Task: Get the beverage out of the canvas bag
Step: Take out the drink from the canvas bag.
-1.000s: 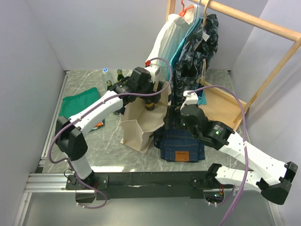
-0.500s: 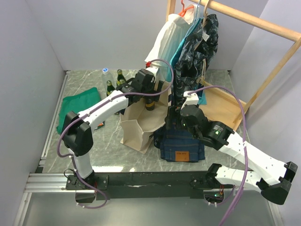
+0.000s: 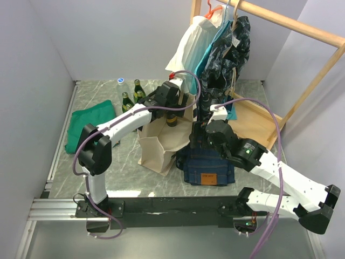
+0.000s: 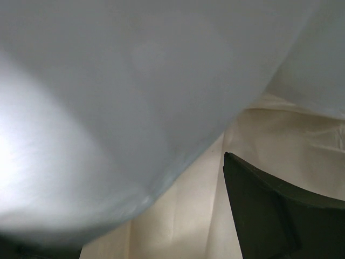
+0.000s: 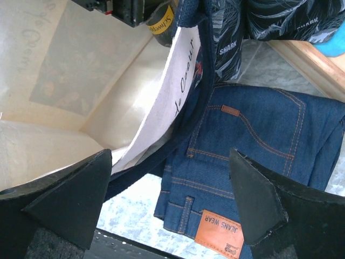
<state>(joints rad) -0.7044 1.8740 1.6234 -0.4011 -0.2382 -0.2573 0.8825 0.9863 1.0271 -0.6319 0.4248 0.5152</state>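
The cream canvas bag [image 3: 159,144] stands open in the middle of the table. A dark bottle [image 3: 171,122] with a yellow label [image 5: 160,22] shows at its back rim. My left gripper [image 3: 171,110] reaches down into the bag's mouth right by that bottle. In the left wrist view a blurred pale surface fills most of the picture, with cream canvas [image 4: 178,216] beneath and only one dark finger [image 4: 259,208] far to the right. My right gripper [image 5: 172,194] stands open astride the bag's right rim [image 5: 161,108] and its navy handle [image 5: 188,129].
Folded blue jeans [image 3: 207,170] lie against the bag's right side. Several bottles [image 3: 129,97] stand at the back left, beside a green cloth [image 3: 86,127]. A wooden rack [image 3: 291,24] with hanging clothes [image 3: 223,54] rises behind the bag.
The left arm's elbow has swung right, toward the bag, and its wrist has shifted slightly right over the opening. The right arm has not moved.
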